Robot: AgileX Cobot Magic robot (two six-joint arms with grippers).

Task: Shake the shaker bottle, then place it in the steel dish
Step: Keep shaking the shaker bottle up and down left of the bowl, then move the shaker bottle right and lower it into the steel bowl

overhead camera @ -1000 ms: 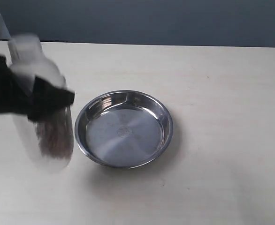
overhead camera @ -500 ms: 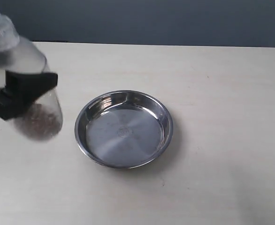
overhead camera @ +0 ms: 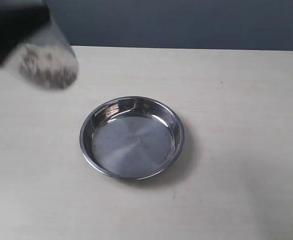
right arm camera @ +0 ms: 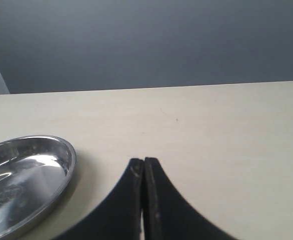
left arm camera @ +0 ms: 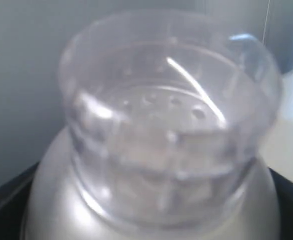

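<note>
The shaker bottle (overhead camera: pixel 49 62) is a motion-blurred shape at the top left of the exterior view, held in the air with brown granules at its lower end. My left gripper (overhead camera: pixel 14 30) is shut on it, showing only as a dark blur. The bottle's clear cap and domed shoulder (left arm camera: pixel 169 130) fill the left wrist view, with the dark fingers showing at both lower edges. The steel dish (overhead camera: pixel 131 137) sits on the table's middle, holding nothing. Its rim (right arm camera: pixel 69 160) also shows in the right wrist view. My right gripper (right arm camera: pixel 143 162) is shut on nothing, over bare table beside the dish.
The pale wooden table (overhead camera: pixel 236 125) stretches to the right of the dish. A dark blue wall (overhead camera: pixel 186 22) runs behind the table's far edge.
The left gripper has swung the bottle upward and toward the far left corner, from beside the dish a second ago. The dish has stayed in place.
</note>
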